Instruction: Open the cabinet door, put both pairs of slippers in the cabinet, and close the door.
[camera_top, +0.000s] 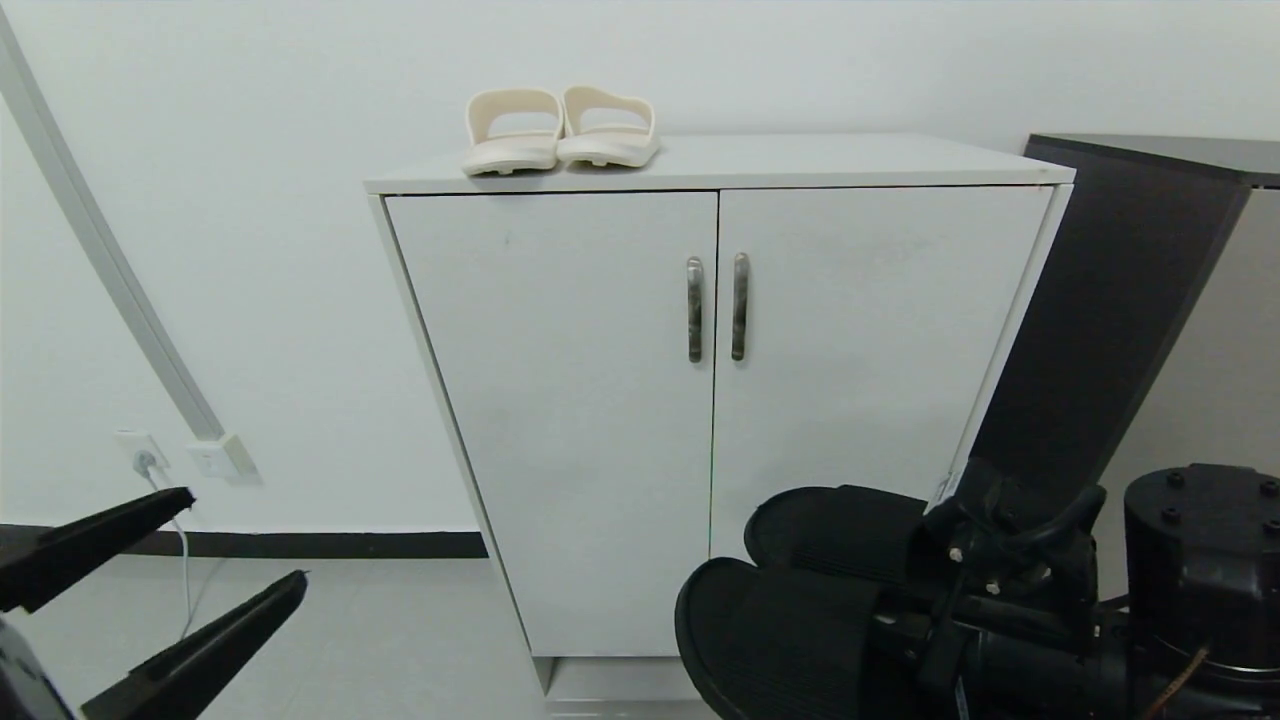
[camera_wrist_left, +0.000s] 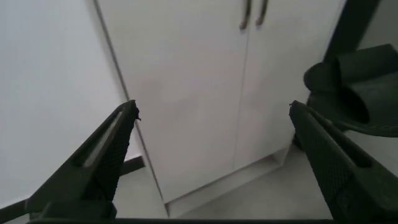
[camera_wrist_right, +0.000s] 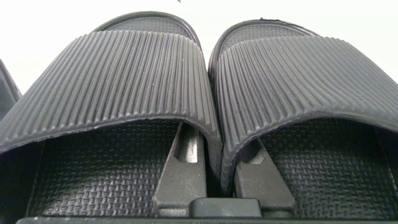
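Black slippers (camera_top: 800, 590) are hanging low before the shut cabinet (camera_top: 560, 400), the right gripper (camera_wrist_right: 219, 163) pinching their inner sides together. The left gripper (camera_wrist_left: 212, 111) is holding its fingers wide apart; it should be closing gently on the left handle (camera_top: 694, 309) and pulling straight. Cream slippers (camera_top: 560, 130) are sitting on top.

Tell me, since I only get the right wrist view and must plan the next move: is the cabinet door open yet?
Observer: No, both cabinet doors are shut, handles side by side at the middle.
Operator: Where is the pair other than these black slippers?
Observer: The cream slippers sit together on the cabinet top, toward its left end.
Operator: Is the left gripper free for a handle?
Observer: Yes, it is open and empty, low, left of the cabinet.
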